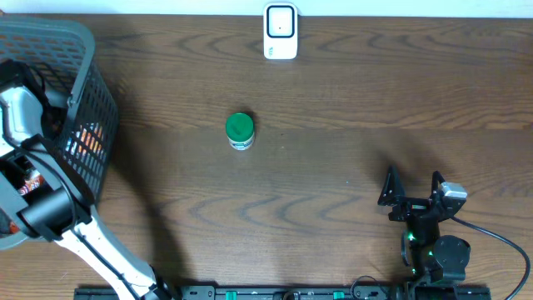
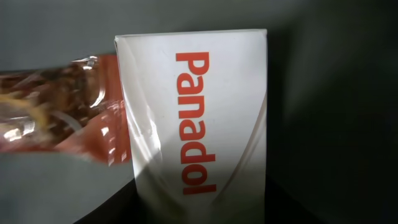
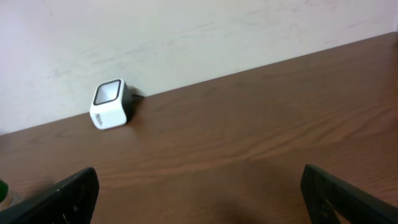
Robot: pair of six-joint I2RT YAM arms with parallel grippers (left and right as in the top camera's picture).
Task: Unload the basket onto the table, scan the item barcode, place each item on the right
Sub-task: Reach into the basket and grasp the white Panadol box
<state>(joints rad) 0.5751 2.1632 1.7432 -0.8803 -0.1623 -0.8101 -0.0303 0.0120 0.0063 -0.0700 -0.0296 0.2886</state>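
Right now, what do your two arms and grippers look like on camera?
Left arm: white links with black joints. Right arm: black, with green lights, a grey camera block and a black cable trailing right. Right gripper: two black, tapered fingers.

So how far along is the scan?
Early. Done: the left arm is down in the basket. In hand: a Panadol box fills its wrist view, though a grip can't be confirmed. Left: lift the box out and show its barcode to the scanner at the table's far edge. The right gripper sits open, empty.
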